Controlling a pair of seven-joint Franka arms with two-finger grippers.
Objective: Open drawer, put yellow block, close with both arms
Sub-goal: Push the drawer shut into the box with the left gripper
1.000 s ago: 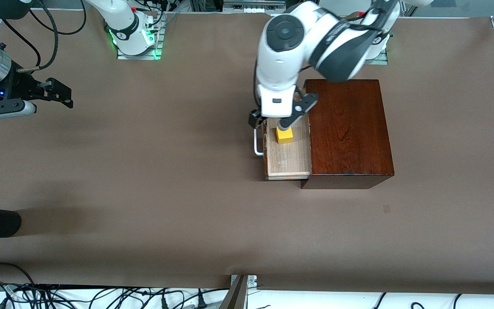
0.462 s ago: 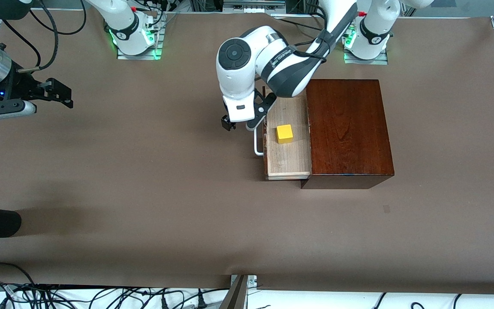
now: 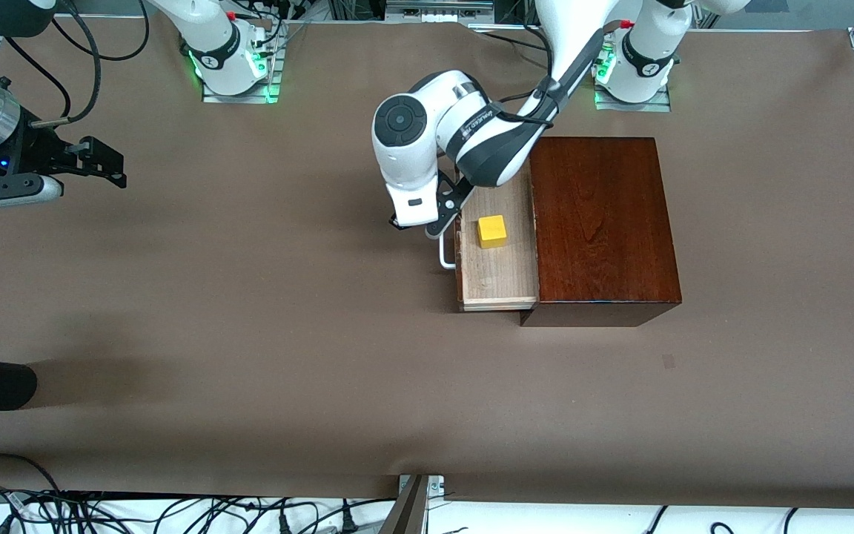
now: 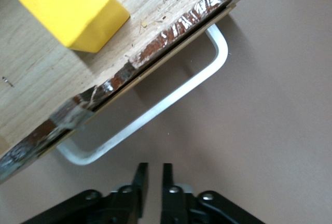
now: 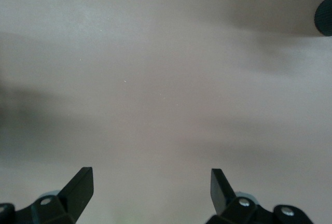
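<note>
Drawer (image 3: 497, 256) pulled out of the mahogany box (image 3: 601, 222), yellow block (image 3: 491, 231) lying in its tray, left gripper (image 4: 152, 175) pinched nearly closed, empty, just in front of the white handle (image 4: 155, 112), right gripper (image 5: 151, 182) spread wide, waiting over the table's (image 3: 249, 311) right-arm edge.

front: looking down across whole table (image 3: 249, 334) | left wrist: looking closely at handle (image 4: 155, 112), shared with front | right wrist: facing bare table
</note>
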